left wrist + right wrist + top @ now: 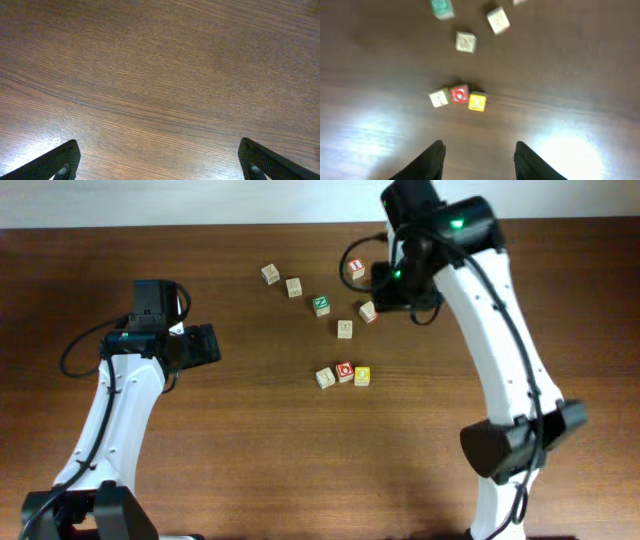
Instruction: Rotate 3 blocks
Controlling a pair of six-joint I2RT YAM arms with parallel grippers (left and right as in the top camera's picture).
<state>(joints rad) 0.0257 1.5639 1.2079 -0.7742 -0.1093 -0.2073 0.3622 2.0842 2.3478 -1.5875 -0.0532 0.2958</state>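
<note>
Three task blocks sit in a tight row near the middle of the surface [580, 300]. The pale block [325, 377] is on the left, the red block [344, 371] in the centre and the yellow block [362, 376] on the right. From overhead they look to be touching. The right wrist view is blurred, so you can't confirm any gap there, and the letters are unreadable.

Right pincer [480, 161]: fingers apart, nothing between them, hanging well above the wood with the row ahead of it.
Left pincer [160, 169]: fingers spread wide, empty, over bare wood well left of every cube.

Strays lie on the far side of the row: a green cube [321, 305], a plain cube [344, 328] closest to the row, and a second red cube [357, 269] far right, beside the right arm.

Risks as I judge them:
- The row is packed. If you bring a finger down between neighbours, it will likely shove the next block and spoil its facing. Take each block by its near and far faces instead.
- The centre block has no free side faces, so start with an end block.
- Turning a block while it rests against a neighbour will drag that one round too. Lift it clear first.
- There are two red cubes on the surface. Aim for the one in the row, not the far one.
- A descent begun from this height through a blurred view may land off-centre and tip a block.
</note>
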